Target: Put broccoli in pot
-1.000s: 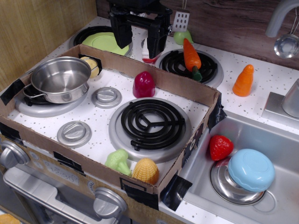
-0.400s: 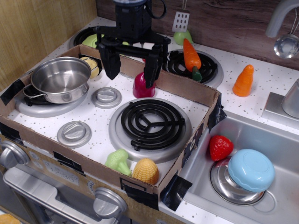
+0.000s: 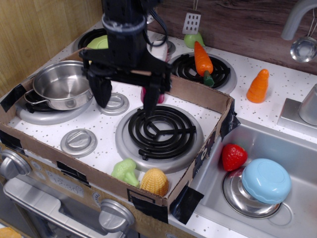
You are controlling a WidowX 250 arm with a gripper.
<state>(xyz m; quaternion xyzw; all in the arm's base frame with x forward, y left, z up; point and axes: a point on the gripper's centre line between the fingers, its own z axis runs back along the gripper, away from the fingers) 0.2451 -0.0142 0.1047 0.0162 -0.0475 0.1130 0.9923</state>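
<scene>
- Pale green and lumpy, the broccoli (image 3: 124, 171) lies at the front edge of the toy stove, inside the cardboard wall (image 3: 198, 94), touching the ribbed yellow corn (image 3: 154, 181) on its right.
- Shiny stainless steel, the round low-walled pot (image 3: 62, 84) sits on the front left burner, well apart from the broccoli.
- Black and matte, the gripper (image 3: 126, 97) hangs with its fingers spread wide and nothing between them, above the knob (image 3: 116, 105) and the back rim of the coiled black burner (image 3: 159, 131).
- Compared with a second ago, the gripper has come forward and down from behind the cardboard wall, now hiding most of the dark red toy (image 3: 144, 95).
- Broccoli, corn and pot have not shifted.
</scene>
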